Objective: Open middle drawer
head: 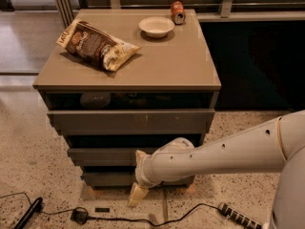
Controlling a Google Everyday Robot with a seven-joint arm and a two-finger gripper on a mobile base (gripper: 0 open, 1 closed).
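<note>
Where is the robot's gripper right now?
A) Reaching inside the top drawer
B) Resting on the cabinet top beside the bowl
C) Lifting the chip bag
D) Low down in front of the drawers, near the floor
D: the gripper hangs in front of the bottom drawer, close to the floor and lower than the middle drawer.

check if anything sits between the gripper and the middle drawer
Nothing visible does. The gripper hangs just below the middle drawer front, ahead of the bottom drawer; only the robot's own arm crosses that front.
</note>
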